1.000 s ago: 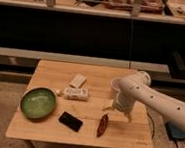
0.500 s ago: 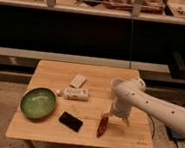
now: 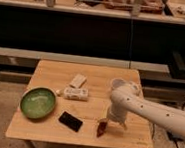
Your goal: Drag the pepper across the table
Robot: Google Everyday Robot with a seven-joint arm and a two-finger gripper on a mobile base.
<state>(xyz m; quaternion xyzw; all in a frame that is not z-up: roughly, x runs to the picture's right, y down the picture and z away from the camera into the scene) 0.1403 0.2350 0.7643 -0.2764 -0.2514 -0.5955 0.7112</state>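
Dark red and slim, the pepper (image 3: 101,129) lies near the front edge of the table (image 3: 98,75), right of centre. Your hand (image 3: 112,122) hangs right over it, reaching down from the white arm (image 3: 147,111); it is open. Left of the pepper you see a black phone (image 3: 70,121), then a green bowl (image 3: 37,103). Farther back lie two white boxes (image 3: 76,94).

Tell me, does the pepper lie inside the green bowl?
No, the pepper lies on the table near its front edge, close by the tool, well apart from the green bowl.
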